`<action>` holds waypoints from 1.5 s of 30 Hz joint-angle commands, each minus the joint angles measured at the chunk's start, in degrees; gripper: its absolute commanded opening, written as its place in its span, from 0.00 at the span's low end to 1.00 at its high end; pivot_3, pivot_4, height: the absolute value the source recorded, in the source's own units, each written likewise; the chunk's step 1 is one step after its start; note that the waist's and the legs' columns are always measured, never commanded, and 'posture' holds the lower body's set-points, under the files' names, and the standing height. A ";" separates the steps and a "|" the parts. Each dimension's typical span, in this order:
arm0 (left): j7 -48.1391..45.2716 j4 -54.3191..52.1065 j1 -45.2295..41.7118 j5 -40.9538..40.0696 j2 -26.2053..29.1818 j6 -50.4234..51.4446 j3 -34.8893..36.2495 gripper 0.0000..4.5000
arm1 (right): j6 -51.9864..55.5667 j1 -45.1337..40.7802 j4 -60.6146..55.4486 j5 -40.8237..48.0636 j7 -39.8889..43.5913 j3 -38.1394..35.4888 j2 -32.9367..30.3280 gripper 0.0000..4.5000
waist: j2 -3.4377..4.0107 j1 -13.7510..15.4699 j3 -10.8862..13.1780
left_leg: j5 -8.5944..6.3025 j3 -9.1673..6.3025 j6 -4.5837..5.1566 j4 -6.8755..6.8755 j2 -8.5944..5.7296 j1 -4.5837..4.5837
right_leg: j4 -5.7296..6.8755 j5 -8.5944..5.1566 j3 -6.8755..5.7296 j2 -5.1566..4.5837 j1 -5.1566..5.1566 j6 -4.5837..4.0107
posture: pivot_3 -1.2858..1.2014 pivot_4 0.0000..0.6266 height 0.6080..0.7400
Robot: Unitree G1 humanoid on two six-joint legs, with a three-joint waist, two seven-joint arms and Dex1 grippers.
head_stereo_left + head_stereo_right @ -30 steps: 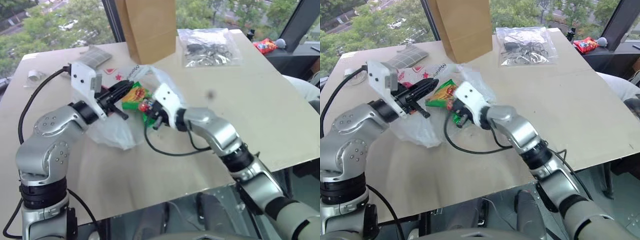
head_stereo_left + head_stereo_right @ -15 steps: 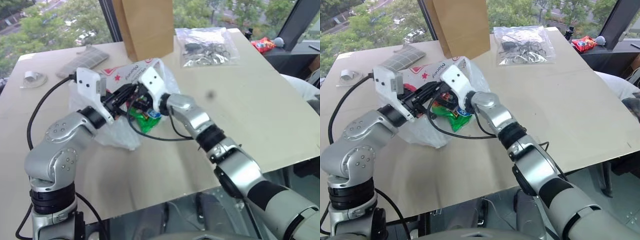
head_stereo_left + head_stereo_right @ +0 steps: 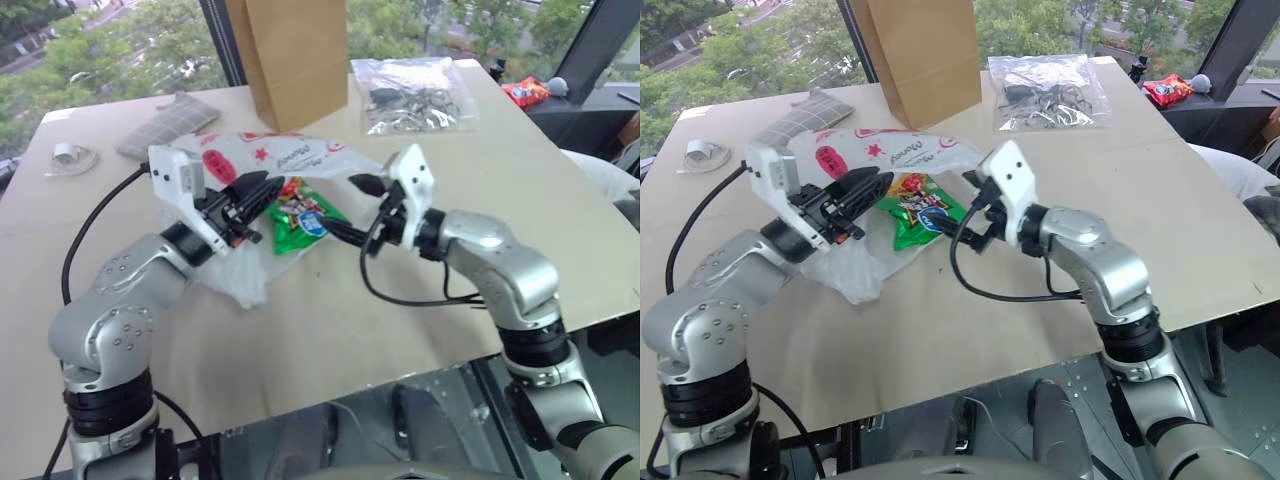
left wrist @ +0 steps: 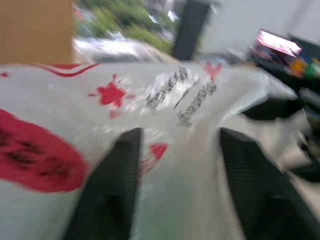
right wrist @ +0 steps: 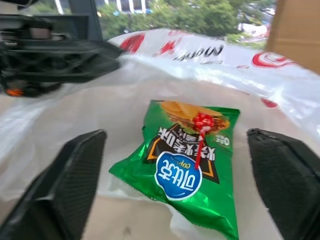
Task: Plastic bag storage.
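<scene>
- The plastic bag point(image 3: 262, 160) is lying crumpled on the worktop point(image 3: 500, 170), in front of the tall brown paper bag point(image 3: 295, 55) and toward my left side; its translucent white film is showing red stars, red spots and printed lettering.
- A green snack packet point(image 3: 298, 217) is resting at the bag's near edge, partly on the film, between my two grippers; the right wrist view is showing it flat, with a blue oval logo facing up.
- My left gripper point(image 3: 252, 195) is hanging just above the bag, pointing toward the snack packet. Its fingers point(image 4: 112, 185) are standing apart, released; the left wrist view is showing bag film lying between and beyond them, not pinched.
- My right gripper point(image 3: 352, 205) is hovering just beside the snack packet on its right, pointing toward my left. Its fingers point(image 5: 65, 185) are spread wide and are grasping nothing; the packet is lying in the open span ahead of them, apart from both.
- A small clear bag of dark items point(image 3: 415, 95) is lying at the far right of the worktop, well apart from the plastic bag.
- A grey checked cloth point(image 3: 170, 112) is lying at the far left, near the paper bag, and a small white roll of tape point(image 3: 66, 153) is sitting near the left edge.
</scene>
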 commanded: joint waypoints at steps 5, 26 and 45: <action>-2.65 -1.51 1.72 -12.62 6.46 3.44 4.27 0.81 | 4.81 1.69 -6.81 12.51 2.57 -4.35 -0.57 1.00 | 0.00 0.06 0.00 | -0.02 0.01 0.04 0.05 0.05 0.08 | 0.01 0.00 0.01 -0.01 0.13 0.01 | 0.52 0.24 1.00; 2.08 2.16 -2.84 -13.22 2.57 0.79 -1.89 0.81 | -1.43 4.01 -3.79 29.97 21.12 -4.68 -9.12 1.00 | -0.07 0.65 0.00 | -0.04 -0.05 0.09 0.06 0.06 0.06 | -0.40 0.02 -0.06 -0.04 0.33 0.02 | 0.52 0.24 1.00; -37.25 5.53 42.32 -0.93 17.75 -3.31 19.56 0.81 | 3.68 30.76 -21.82 29.55 -14.59 -15.36 -27.07 1.00 | -0.16 0.83 -0.05 | -0.16 0.85 0.29 0.06 0.30 0.12 | -0.53 -0.31 0.13 -0.04 0.33 0.05 | 0.52 0.24 1.00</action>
